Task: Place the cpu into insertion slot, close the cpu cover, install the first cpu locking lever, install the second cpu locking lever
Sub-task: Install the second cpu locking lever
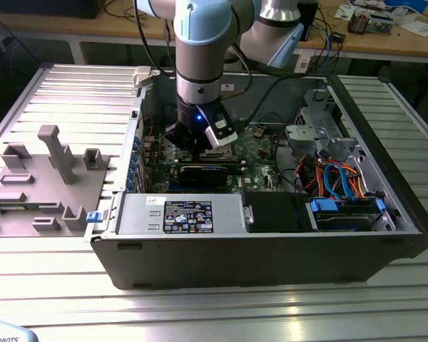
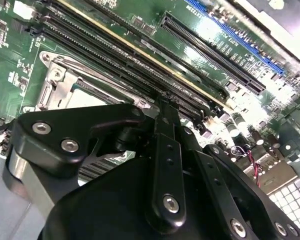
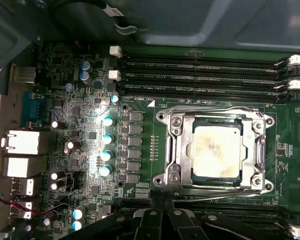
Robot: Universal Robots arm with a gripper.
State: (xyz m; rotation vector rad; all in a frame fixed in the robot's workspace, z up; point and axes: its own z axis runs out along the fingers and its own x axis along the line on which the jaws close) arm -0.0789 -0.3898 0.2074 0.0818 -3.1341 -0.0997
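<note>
- Cpu (image 3: pixel 217 151): seated in slot (image 3: pixel 262 145), cover (image 3: pixel 177 150) shut around it.
- Gripper (image 3: pixel 162 212): just beside the slot, fingers together, holding nothing.
- Board (image 3: pixel 135 175): inside open case (image 1: pixel 271 263).

You see the open black computer case (image 1: pixel 271 249) lying on the ribbed metal tabletop (image 1: pixel 200 306), with the grey moulded fixture tray (image 1: pixel 43 185) beside it toward the exterior view's left. Inside lies the green circuit board (image 3: pixel 140 165); the dull silver square cpu (image 3: pixel 216 151) sits in the pale-rimmed insertion slot (image 3: pixel 162 150), framed by the silvery cpu cover (image 3: pixel 177 145). The black gripper (image 1: pixel 196 142) hangs over the board.
</note>
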